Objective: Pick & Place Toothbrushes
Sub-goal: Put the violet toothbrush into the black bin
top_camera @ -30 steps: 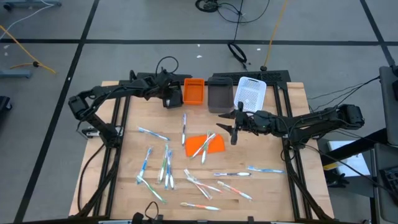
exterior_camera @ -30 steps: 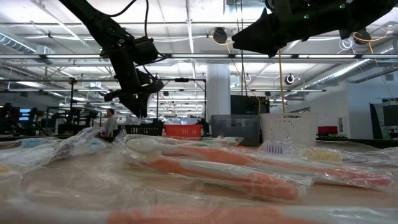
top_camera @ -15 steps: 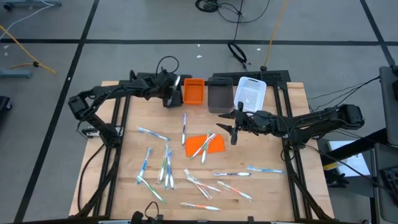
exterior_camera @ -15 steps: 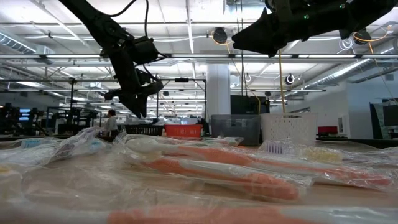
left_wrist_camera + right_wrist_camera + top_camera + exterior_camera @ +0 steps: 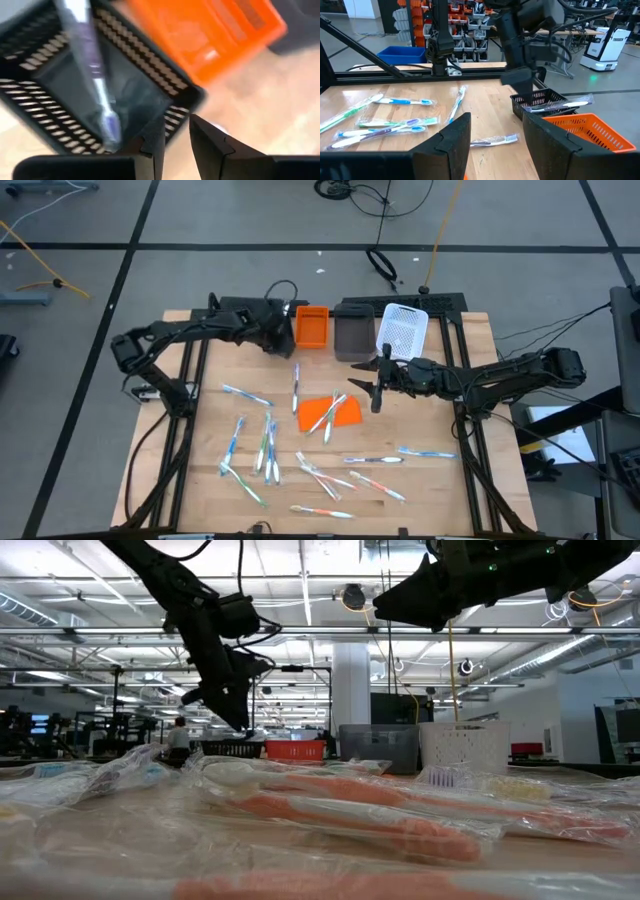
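My left gripper point(image 5: 177, 145) hangs tilted down over the near right corner of the black bin point(image 5: 100, 85) at the table's far side. Its fingers stand slightly open with nothing between them. One wrapped toothbrush point(image 5: 92, 70) lies inside that bin, also seen as the toothbrush point(image 5: 560, 105) from the right wrist. Several toothbrushes point(image 5: 268, 445) lie scattered on the wooden table point(image 5: 200, 430), two of them across the orange sheet point(image 5: 330, 413). My right gripper point(image 5: 372, 385) hovers level above the table's right middle, open and empty.
The orange bin point(image 5: 311, 326), grey bin point(image 5: 353, 330) and white bin point(image 5: 402, 328) stand in a row along the far edge, to the right of the black bin. More toothbrushes point(image 5: 372, 461) lie toward the near right. A person point(image 5: 178, 735) stands far off in the room.
My left gripper has shifted a little toward the table's right edge, nearer the orange bin, and its wrist has rolled. The gap between its fingers looks unchanged. The toothbrush stays in the black bin.
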